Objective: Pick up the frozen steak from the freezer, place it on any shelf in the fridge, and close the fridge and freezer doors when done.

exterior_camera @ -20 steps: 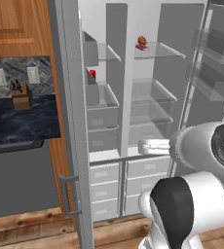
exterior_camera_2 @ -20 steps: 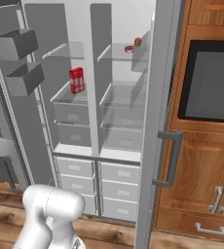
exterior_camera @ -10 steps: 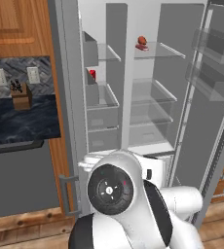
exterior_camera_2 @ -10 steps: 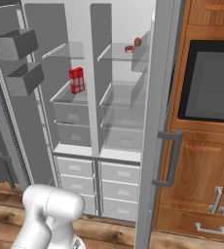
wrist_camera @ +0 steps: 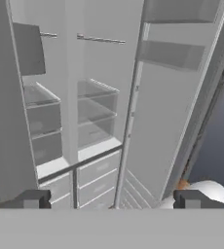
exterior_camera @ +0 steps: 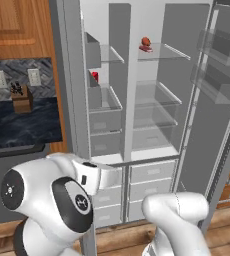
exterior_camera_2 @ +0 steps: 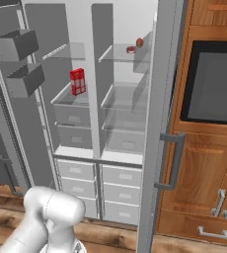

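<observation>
Both doors of the side-by-side unit stand open. The frozen steak (exterior_camera_2: 131, 49), a flat dark-red slab, lies on the top glass shelf (exterior_camera: 172, 50) of the fridge (exterior_camera: 157, 115), beside a rounder orange-red lump (exterior_camera: 145, 41). The freezer (exterior_camera_2: 71, 118) is the narrower left compartment with grey bins. The freezer door (exterior_camera_2: 17, 99) swings out left, the fridge door (exterior_camera: 222, 85) right. My gripper (wrist_camera: 113, 198) is open, with nothing between its fingertips (wrist_camera: 33, 197), and looks slightly down from about upper-shelf height in front of the unit. My arm (exterior_camera: 52, 200) sits low at the left.
A red carton (exterior_camera_2: 77, 81) stands on a freezer shelf. Pale drawers (exterior_camera_2: 120, 192) fill the unit's bottom. The fridge door's handle (exterior_camera_2: 172, 160) juts out beside wooden cabinets with a wall oven (exterior_camera_2: 214, 84). A dark counter with a knife block (exterior_camera: 22, 97) lies left.
My arm has swung across the left base view from the lower right to the lower left. The steak, the doors and the cameras have stayed put.
</observation>
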